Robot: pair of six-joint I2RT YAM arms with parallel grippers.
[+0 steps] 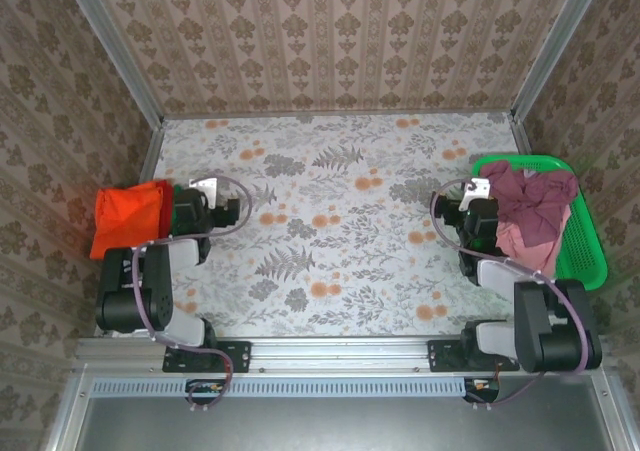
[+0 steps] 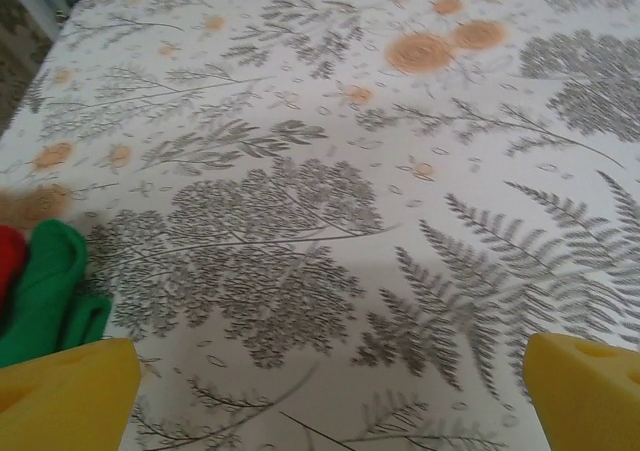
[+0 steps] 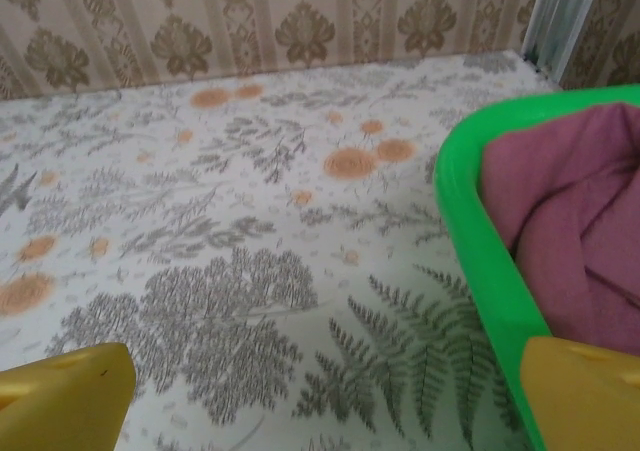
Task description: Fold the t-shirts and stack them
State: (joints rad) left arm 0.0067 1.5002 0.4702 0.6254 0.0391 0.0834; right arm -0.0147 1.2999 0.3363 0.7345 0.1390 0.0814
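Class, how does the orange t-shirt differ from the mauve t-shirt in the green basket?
The orange t-shirt lies flat and squarish; the mauve t-shirt is crumpled. The orange t-shirt sits at the left edge of the table, the mauve t-shirt in the green basket on the right. Both are plain cloth.

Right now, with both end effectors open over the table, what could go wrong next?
The mauve t-shirts lie crumpled together in the green basket; the right end effector, beside its rim, might lift two or snag the basket. The left end effector sits close to the folded stack; it could nudge it.
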